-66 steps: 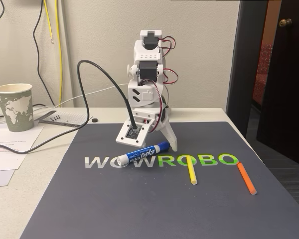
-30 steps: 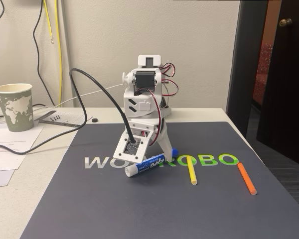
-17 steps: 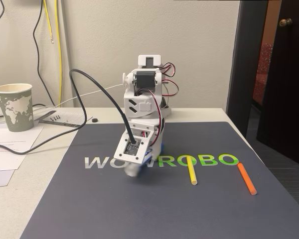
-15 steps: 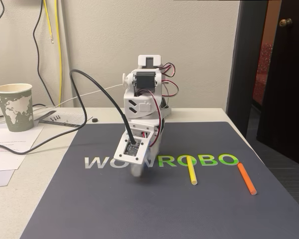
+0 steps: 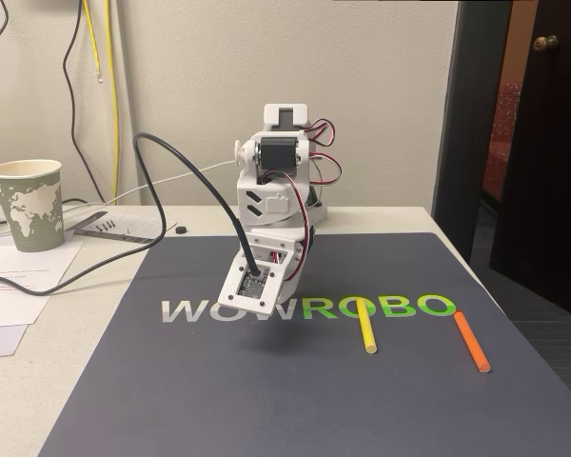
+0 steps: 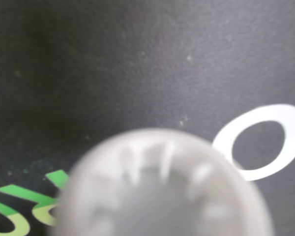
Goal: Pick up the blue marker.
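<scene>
Although the tool [image 5: 271, 309] is hidden behind the wrist camera board in the fixed view, the wrist view gives the clue: a blurred white ribbed round end, the blue marker [image 6: 162, 191], sits right against the lens and points straight at it. That might suggest a marker held endwise in the tool, but the fingers themselves cannot be seen, so I cannot tell how far they are parted or whether they truly clamp it. In the fixed view the arm [image 5: 274, 190] leans down over the middle of the dark mat [image 5: 266, 400], with a soft shadow under the tool suggesting it hangs a little above the lettering. No marker lies on the mat there. The yellow stick [image 5: 364, 328] rests to the right over the green letters, and the orange stick [image 5: 471, 341] lies farther right, both well apart from the tool. A paper cup [image 5: 27, 204] stands at the far left of the surface [image 5: 38, 381].

So I cannot judge whether the grasp is made yet or the lift begun; if not, what remains is gripping the marker, raising it clear and showing it held steady.
</scene>
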Available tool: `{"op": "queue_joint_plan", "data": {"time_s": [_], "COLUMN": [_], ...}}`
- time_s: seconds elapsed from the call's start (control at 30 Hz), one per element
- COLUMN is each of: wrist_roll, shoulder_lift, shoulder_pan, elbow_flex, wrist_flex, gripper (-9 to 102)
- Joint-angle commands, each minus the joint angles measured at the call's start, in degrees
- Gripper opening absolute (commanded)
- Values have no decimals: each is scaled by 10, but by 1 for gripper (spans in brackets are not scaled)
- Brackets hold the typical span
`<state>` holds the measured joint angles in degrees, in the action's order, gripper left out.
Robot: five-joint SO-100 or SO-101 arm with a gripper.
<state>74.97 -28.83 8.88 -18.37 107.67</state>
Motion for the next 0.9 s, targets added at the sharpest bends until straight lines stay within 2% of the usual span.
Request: {"op": "queue_joint_plan", "data": {"time_s": [0.0, 0.53, 0.87], "wrist_roll": [0, -11, -127], "shoulder_lift": [-50, -91, -155], "shoulder_pan": [1, 2, 22], "elbow_flex": [2, 3, 61], "wrist_flex": [97, 97, 96], "gripper": [0, 0, 0]}}
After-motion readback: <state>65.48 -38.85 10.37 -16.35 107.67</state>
